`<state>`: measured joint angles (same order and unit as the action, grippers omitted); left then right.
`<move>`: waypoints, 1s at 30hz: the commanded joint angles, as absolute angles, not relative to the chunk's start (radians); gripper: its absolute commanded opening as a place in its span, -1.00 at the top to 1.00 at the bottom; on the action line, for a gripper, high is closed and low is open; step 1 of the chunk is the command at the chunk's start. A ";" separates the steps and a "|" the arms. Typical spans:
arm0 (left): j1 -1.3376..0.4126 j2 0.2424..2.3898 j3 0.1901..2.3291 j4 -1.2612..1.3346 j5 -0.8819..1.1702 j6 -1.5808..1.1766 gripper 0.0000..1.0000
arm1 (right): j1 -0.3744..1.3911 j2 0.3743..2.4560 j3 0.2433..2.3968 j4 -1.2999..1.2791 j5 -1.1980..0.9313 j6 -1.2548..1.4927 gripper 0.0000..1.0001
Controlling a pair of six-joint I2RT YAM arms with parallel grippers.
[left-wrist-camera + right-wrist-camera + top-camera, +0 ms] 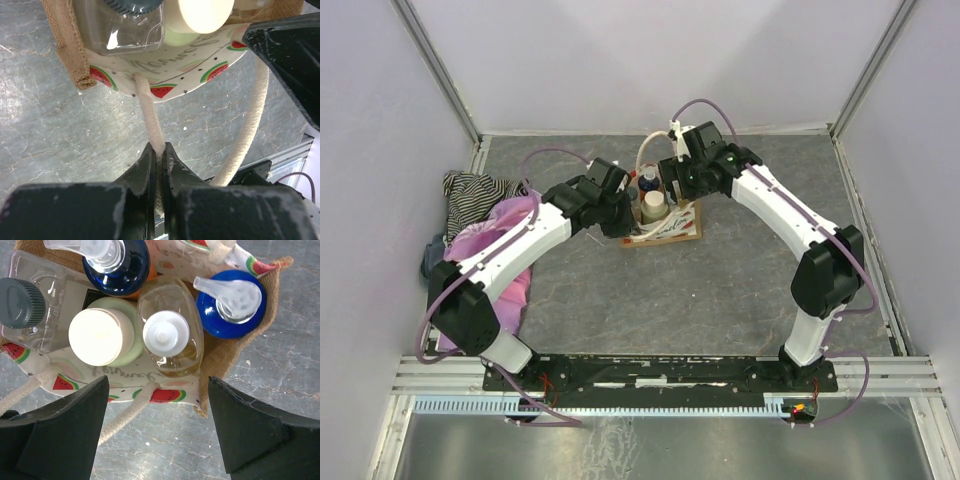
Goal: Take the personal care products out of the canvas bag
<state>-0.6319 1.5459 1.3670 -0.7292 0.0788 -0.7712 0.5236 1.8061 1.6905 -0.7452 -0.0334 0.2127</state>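
Observation:
The canvas bag (682,229) stands at the far middle of the table with watermelon print on its rim (165,394). Inside stand two blue-topped pump bottles (230,302) (117,262), a cream-capped bottle (100,337), a white-capped amber bottle (167,335) and a clear bottle with a dark cap (30,305). My left gripper (159,152) is shut on the bag's cream rope handle (150,115), at the bag's left side (622,226). My right gripper (157,382) is open and empty, hovering over the bag's near rim (676,182).
A striped cloth (475,190), a pink cloth (500,235) and a bit of blue cloth (428,262) lie at the left. Pale walls close the left, far and right sides. A metal rail (660,372) runs along the near edge.

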 commanded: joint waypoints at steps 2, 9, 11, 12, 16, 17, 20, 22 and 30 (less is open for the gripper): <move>-0.642 1.401 1.337 -0.732 0.123 -0.820 0.95 | 0.601 1.764 1.684 -0.712 -0.019 0.191 -0.76; -0.640 1.320 1.284 -0.780 0.028 -0.825 0.93 | 0.678 1.770 1.673 -0.711 0.055 0.168 -0.71; -0.640 1.321 1.286 -0.798 0.009 -0.823 0.79 | 0.679 1.785 1.670 -0.706 0.066 0.170 -0.71; -0.640 1.324 1.287 -0.802 0.007 -0.821 0.75 | 0.679 1.792 1.674 -0.713 0.084 0.167 -0.71; -0.640 1.332 1.282 -0.825 -0.015 -0.821 0.47 | 0.674 1.790 1.642 -0.690 0.123 0.141 -0.72; -0.640 1.331 1.280 -0.825 -0.017 -0.822 0.38 | 0.671 1.790 1.637 -0.688 0.123 0.137 -0.72; -0.639 1.335 1.276 -0.825 -0.019 -0.822 0.29 | 0.657 1.800 1.623 -0.687 0.102 0.130 -0.71; -0.640 1.341 1.275 -0.824 -0.014 -0.821 0.21 | 0.652 1.810 1.609 -0.678 0.092 0.125 -0.68; -0.640 1.332 1.266 -0.824 -0.007 -0.823 -0.16 | 0.646 1.860 1.584 -0.600 0.035 0.115 -0.67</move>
